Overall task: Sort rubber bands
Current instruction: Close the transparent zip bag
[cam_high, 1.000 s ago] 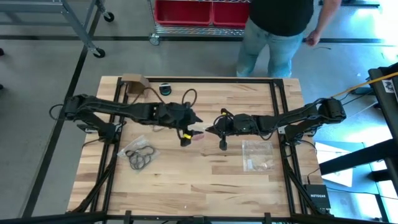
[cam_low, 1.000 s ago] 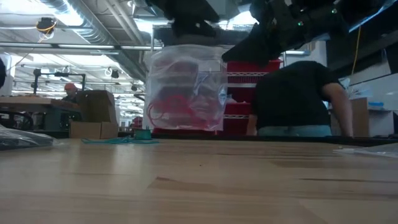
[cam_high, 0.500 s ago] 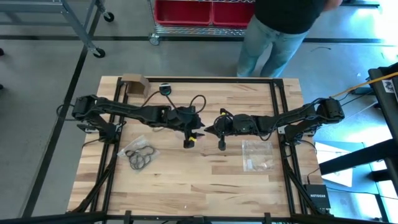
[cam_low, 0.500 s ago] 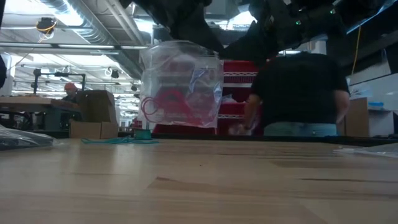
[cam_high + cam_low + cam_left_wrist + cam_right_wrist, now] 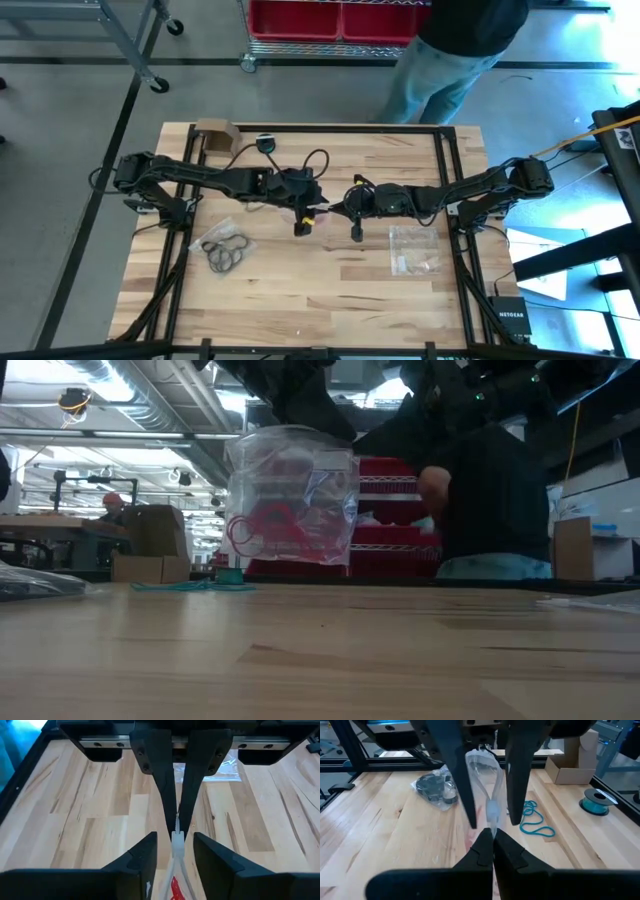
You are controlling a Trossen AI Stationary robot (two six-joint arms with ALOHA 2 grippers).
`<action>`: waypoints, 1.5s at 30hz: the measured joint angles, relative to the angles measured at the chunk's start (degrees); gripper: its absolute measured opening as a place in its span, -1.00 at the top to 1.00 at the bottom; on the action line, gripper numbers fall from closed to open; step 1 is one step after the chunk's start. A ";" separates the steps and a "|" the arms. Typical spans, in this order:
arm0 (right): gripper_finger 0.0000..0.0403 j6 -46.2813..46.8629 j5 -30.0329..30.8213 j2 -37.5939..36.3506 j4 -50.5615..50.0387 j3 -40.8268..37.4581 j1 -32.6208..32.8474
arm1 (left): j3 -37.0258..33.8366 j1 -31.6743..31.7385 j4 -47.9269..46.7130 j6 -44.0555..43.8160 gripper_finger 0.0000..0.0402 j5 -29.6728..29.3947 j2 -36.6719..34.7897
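A clear zip bag [image 5: 290,495] with red rubber bands [image 5: 272,525] inside hangs above the table's middle. My right gripper [image 5: 493,839] is shut on its top edge. My left gripper [image 5: 175,857] comes from the opposite side, open; its fingers [image 5: 147,862] stand either side of that same edge [image 5: 177,839] with a gap showing. A second bag holding black rubber bands [image 5: 225,248] lies flat at the near left. Loose teal rubber bands [image 5: 535,822] lie on the wood behind the grippers. My right gripper pinches the bag's upper edge [image 5: 492,816] between its two fingers, coming from the table's right and slanting slightly down. The bag is lifted clear of the table and hangs below the fingers, its red bands gathered in the lower part.
Another clear bag [image 5: 413,248] lies flat at the near right. A cardboard box [image 5: 215,132] and a teal spool [image 5: 265,143] sit at the far edge. A person [image 5: 455,50] stands beyond the table's far side. Bare wood stretches along the near half.
My left gripper has sunk a little and moved in toward the right gripper, so its fingers now stand around the bag's top edge. The hanging bag has swung slightly toward the left arm. The person beyond the table has shifted sideways.
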 joint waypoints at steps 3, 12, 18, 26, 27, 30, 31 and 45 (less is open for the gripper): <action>1.00 -0.02 0.00 0.00 0.02 0.00 -0.02 | 0.00 0.00 0.13 0.00 0.56 0.00 0.01; 1.00 -0.05 0.63 0.00 -0.09 0.00 -0.02 | 0.00 0.00 -0.06 -0.02 0.94 -0.04 0.03; 1.00 -0.06 0.90 0.00 -0.27 0.00 -0.02 | 0.11 0.00 -2.31 -1.07 0.91 -0.04 0.03; 1.00 -0.13 1.03 -0.02 -0.45 -0.02 -0.02 | 0.02 -0.02 -7.06 -1.51 0.92 -0.74 -0.11; 1.00 -0.13 1.03 -0.02 -0.30 -0.02 -0.02 | 0.02 -0.02 -7.29 -1.49 0.92 -1.03 -0.15; 1.00 0.52 1.00 -0.02 -0.63 -0.02 -0.02 | 0.02 -0.02 -7.03 -1.51 0.92 -1.09 -0.16; 1.00 1.54 0.98 -0.02 -0.73 -0.02 -0.02 | 0.09 -0.02 -7.05 -1.51 0.92 -1.13 -0.19; 0.35 4.63 1.22 2.13 2.13 0.09 -0.04 | 0.26 -0.02 -5.27 -2.67 0.91 -1.16 -0.28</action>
